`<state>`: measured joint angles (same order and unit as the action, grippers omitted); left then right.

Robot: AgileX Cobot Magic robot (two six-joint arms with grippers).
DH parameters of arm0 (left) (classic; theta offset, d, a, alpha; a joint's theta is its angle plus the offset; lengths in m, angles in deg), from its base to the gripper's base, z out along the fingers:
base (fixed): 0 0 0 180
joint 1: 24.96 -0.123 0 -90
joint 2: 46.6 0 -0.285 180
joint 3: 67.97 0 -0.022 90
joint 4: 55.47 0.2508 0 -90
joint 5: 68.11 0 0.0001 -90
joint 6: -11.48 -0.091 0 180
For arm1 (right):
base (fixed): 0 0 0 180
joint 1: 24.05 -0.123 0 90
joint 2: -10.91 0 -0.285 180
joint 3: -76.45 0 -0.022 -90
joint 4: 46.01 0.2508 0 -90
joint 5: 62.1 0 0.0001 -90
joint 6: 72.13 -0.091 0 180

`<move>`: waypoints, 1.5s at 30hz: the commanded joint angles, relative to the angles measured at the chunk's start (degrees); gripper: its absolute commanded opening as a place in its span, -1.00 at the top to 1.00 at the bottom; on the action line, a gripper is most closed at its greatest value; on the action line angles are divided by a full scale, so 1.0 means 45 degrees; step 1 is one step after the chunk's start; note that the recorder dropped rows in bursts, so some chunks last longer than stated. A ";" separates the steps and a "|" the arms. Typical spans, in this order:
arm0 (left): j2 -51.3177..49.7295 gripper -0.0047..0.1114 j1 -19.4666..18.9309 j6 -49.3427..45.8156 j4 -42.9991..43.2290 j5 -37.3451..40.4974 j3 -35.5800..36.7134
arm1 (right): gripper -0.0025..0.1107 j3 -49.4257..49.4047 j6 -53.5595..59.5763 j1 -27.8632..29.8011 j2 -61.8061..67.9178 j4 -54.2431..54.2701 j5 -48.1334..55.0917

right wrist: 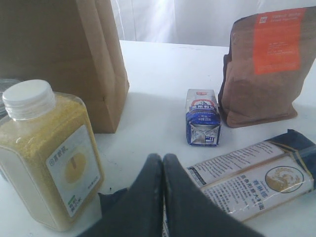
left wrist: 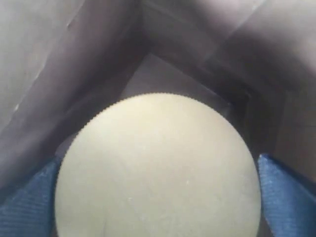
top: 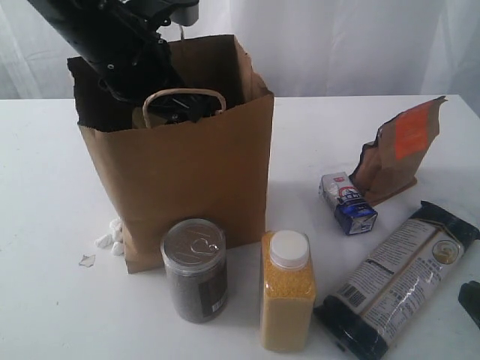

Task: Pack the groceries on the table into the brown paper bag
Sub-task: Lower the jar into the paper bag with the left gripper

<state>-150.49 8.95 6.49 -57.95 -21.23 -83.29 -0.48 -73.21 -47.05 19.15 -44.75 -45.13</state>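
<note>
1. Hanging inside the tall kraft-brown paper bag (top: 187,180) on the flat white tabletop (top: 45,300) with the left gripper (left wrist: 159,165): blue fabric-like pads (left wrist: 29,207) closed against both sides of the olive-lidded jar (left wrist: 158,138), gripping it.
2. Showing of that jar only a round, matt, pale lid with a finely ribbed rim; probably rigid and fairly heavy, best taken across those ribs.
3. Hovering low over the tabletop with the right gripper (right wrist: 163,173): black fingers (right wrist: 148,197) pressed together, empty.
4. Waiting outside the bag:
   - silver pull-tab can (top: 194,270): stiff, slick; grip mid-wall.
   - white-capped yellow-grain bottle (top: 286,300): hard plastic, dense; grip below the cap.
   - small blue-white carton (top: 348,202): light, crushable.
   - brown orange-labelled pouch (top: 397,150): soft, crinkly.
   - long dark-blue packet (top: 401,274): lying flat, glossy, floppy; take at mid-length.
</note>
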 commanded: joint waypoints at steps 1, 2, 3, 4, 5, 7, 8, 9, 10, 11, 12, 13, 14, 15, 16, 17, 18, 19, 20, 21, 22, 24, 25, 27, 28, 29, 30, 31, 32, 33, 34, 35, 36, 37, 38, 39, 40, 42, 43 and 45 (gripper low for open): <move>0.0171 -0.74 -0.0017 0.0115 -0.0075 0.0318 -0.0028 | 0.96 -0.0064 -0.0047 0.0040 -0.0063 -0.0058 -0.0081; 0.0171 -0.74 -0.0017 0.0115 -0.0075 0.0583 -0.0028 | 0.96 -0.0064 -0.0047 0.0040 -0.0063 -0.0058 -0.0081; 0.0171 -0.74 -0.0017 0.0115 -0.0075 0.0752 -0.0028 | 0.96 -0.0064 -0.0047 0.0040 -0.0063 -0.0058 -0.0081; 0.0171 -0.74 -0.0017 0.0115 -0.0075 0.0841 -0.0028 | 0.96 -0.0064 -0.0047 0.0040 -0.0063 -0.0058 -0.0081; 0.0171 -0.74 -0.0017 0.0115 -0.0075 0.0951 -0.0028 | 0.96 -0.0064 -0.0047 0.0040 -0.0063 -0.0058 -0.0081; 0.0171 -0.74 -0.0017 0.0115 -0.0075 0.0968 -0.0028 | 0.96 -0.0064 -0.0047 0.0040 -0.0063 -0.0058 -0.0081; 0.0171 -0.74 -0.0017 0.0115 -0.0075 0.0968 -0.0028 | 0.96 -0.0064 -0.0047 0.0040 -0.0063 -0.0058 -0.0081; 0.0171 -0.74 -0.0017 0.0177 -0.0075 0.0966 -0.0028 | 0.96 -0.0064 -0.0047 0.0040 -0.0063 -0.0058 -0.0081; 0.0171 -0.74 -0.0017 0.0290 -0.0036 0.0966 -0.0028 | 0.96 -0.0064 -0.0047 0.0040 -0.0063 -0.0058 -0.0081; 0.0171 -0.74 -0.0017 0.0485 0.0126 0.0943 -0.0028 | 0.96 -0.0064 -0.0047 0.0040 -0.0063 -0.0058 -0.0081; 0.0171 -0.74 -0.0017 0.1109 0.0826 0.1014 -0.0028 | 0.96 -0.0064 -0.0047 0.0040 -0.0063 -0.0058 -0.0081; 0.0171 -0.74 -0.0017 0.1497 0.1274 0.1104 -0.0028 | 0.96 -0.0064 -0.0047 0.0040 -0.0063 -0.0058 -0.0081; 0.0171 -0.76 -0.0017 0.1774 0.1865 0.1405 -0.0028 | 0.96 -0.0064 -0.0047 0.0040 -0.0063 -0.0058 -0.0081; 0.0171 -0.84 -0.0017 0.1688 0.1842 0.1517 -0.0028 | 0.96 -0.0064 -0.0047 0.0040 -0.0063 -0.0058 -0.0081; 0.0171 -0.90 -0.0017 0.1210 0.1736 0.1745 -0.0028 | 0.96 -0.0064 -0.0047 0.0040 -0.0063 -0.0058 -0.0081; 0.0171 -0.90 -0.0080 0.0756 0.1482 0.1863 -0.0028 | 0.96 -0.0064 -0.0047 0.0040 -0.0063 -0.0058 -0.0081; 0.0171 -0.90 -0.0281 0.0438 0.1019 0.1810 -0.0028 | 0.96 -0.0064 -0.0047 0.0040 -0.0063 -0.0058 -0.0081; 0.0171 -0.90 -0.0486 0.0384 0.0552 0.1792 -0.0028 | 0.96 -0.0064 -0.0047 0.0040 -0.0063 -0.0058 -0.0081; 0.0224 -0.90 -0.0693 0.0384 -0.0341 0.1792 -0.0095 | 0.96 -0.0064 -0.0047 0.0040 -0.0063 -0.0058 -0.0081; 0.0305 -0.90 -0.0835 0.0365 -0.0581 0.1640 -0.0131 | 0.96 -0.0064 -0.0047 0.0040 -0.0063 -0.0058 -0.0081; 0.0305 -0.90 -0.0926 0.0357 -0.0474 0.1442 -0.0131 | 0.96 -0.0064 -0.0047 0.0040 -0.0063 -0.0058 -0.0081; 0.0491 -0.90 -0.1063 0.0513 -0.0962 0.1627 -0.0490 | 0.96 -0.0064 -0.0047 0.0040 -0.0063 -0.0058 -0.0081; 0.0618 -0.90 -0.1063 0.0302 -0.0630 0.1599 -0.0518 | 0.96 -0.0064 -0.0047 0.0040 -0.0063 -0.0058 -0.0081; 0.0830 -0.90 -0.1063 0.0388 -0.0953 0.2197 -0.0982 | 0.96 -0.0064 -0.0047 0.0040 -0.0063 -0.0058 -0.0081; 0.0895 -0.90 -0.1063 0.0019 -0.0402 0.2044 -0.1017 | 0.96 -0.0064 -0.0047 0.0040 -0.0063 -0.0058 -0.0081; 0.0772 -0.90 -0.1063 0.0428 -0.0348 0.1971 -0.0913 | 0.96 -0.0064 -0.0047 0.0040 -0.0063 -0.0058 -0.0081; 0.0750 -0.90 -0.1230 0.1109 -0.0807 0.2033 -0.0913 | 0.96 -0.0064 -0.0047 0.0040 -0.0063 -0.0058 -0.0081; 0.0722 -0.89 -0.1330 0.0499 -0.0957 0.2164 -0.0778 | 0.96 -0.0064 -0.0047 0.0040 -0.0063 -0.0058 -0.0081; 0.0629 -0.89 -0.1330 0.0409 -0.0929 0.2164 -0.0630 | 0.96 -0.0064 -0.0047 0.0040 -0.0063 -0.0058 -0.0081; 0.0533 -0.89 -0.1360 0.0688 -0.1001 0.2164 -0.0487 | 0.96 -0.0064 -0.0047 0.0040 -0.0063 -0.0058 -0.0081; 0.0537 -0.89 -0.1437 0.1028 -0.1338 0.2227 -0.0462 | 0.96 -0.0064 -0.0047 0.0040 -0.0063 -0.0058 -0.0081; 0.0590 -0.89 -0.1467 0.1109 -0.1722 0.2239 -0.0534 | 0.96 -0.0064 -0.0047 0.0040 -0.0063 -0.0058 -0.0081; 0.0711 -0.89 -0.1481 0.0595 -0.1806 0.2100 -0.0645 | 0.96 -0.0064 -0.0047 0.0040 -0.0063 -0.0058 -0.0081; 0.0796 -0.89 -0.1481 0.0038 -0.1493 0.1671 -0.0603 | 0.96 -0.0064 -0.0047 0.0040 -0.0063 -0.0058 -0.0081; 0.0765 -0.90 -0.1426 -0.0141 -0.1119 0.1374 -0.0407 | 0.96 -0.0064 -0.0047 0.0040 -0.0063 -0.0058 -0.0081; 0.0582 -0.90 -0.1427 0.0328 -0.0936 0.1406 -0.0295 | 0.96 -0.0064 -0.0047 0.0040 -0.0063 -0.0058 -0.0081; 0.0466 -0.90 -0.1529 0.1109 -0.1447 0.1802 -0.0308 | 0.96 -0.0064 -0.0047 0.0040 -0.0063 -0.0058 -0.0081; 0.0490 -0.90 -0.1702 0.0425 -0.2180 0.2231 -0.0305 | 0.96 -0.0064 -0.0047 0.0040 -0.0063 -0.0058 -0.0081; 0.0490 -0.90 -0.1602 -0.0165 -0.2180 0.2393 -0.0269 | 0.96 -0.0064 -0.0047 0.0040 -0.0063 -0.0058 -0.0081; 0.0490 -0.90 -0.1540 -0.0259 -0.2203 0.2579 -0.0269 | 0.96 -0.0064 -0.0047 0.0040 -0.0063 -0.0058 -0.0081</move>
<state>-148.95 1.62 7.06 -65.44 -11.37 -84.41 -0.48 -73.21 -47.05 19.15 -44.75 -45.13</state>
